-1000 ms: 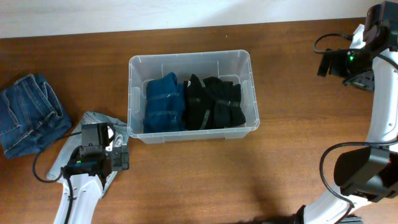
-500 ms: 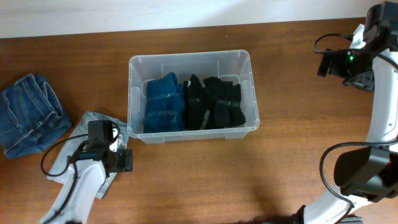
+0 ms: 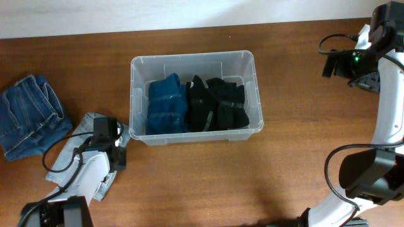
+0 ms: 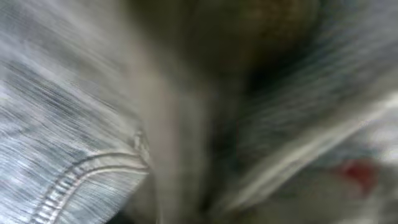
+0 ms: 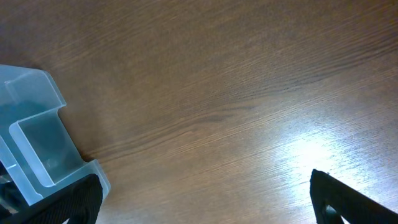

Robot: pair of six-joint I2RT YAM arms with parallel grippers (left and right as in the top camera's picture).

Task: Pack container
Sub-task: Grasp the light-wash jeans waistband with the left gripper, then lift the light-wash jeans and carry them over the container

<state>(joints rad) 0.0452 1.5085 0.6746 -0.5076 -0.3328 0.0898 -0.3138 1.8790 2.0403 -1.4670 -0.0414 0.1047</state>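
The clear container (image 3: 192, 58) stands mid-table with a folded blue garment (image 3: 167, 104) and black garments (image 3: 218, 104) inside. My left gripper (image 3: 117, 150) is pressed down into a light grey garment (image 3: 79, 148) lying just left of the container's front left corner. Blurred grey fabric (image 4: 74, 124) with a stitched seam fills the left wrist view, hiding the jaws. My right gripper (image 5: 211, 208) hangs open over bare wood at the far right (image 3: 329, 63), holding nothing. A corner of the container (image 5: 37, 143) shows at the left of that view.
Folded blue jeans (image 3: 31, 123) lie at the table's left edge, beyond the grey garment. The right arm's cables and base (image 3: 372, 170) occupy the right side. Bare wooden tabletop (image 3: 208, 183) stretches in front of the container.
My left gripper has shifted toward the container's front left corner and sunk into the grey garment. The right arm has stayed still.
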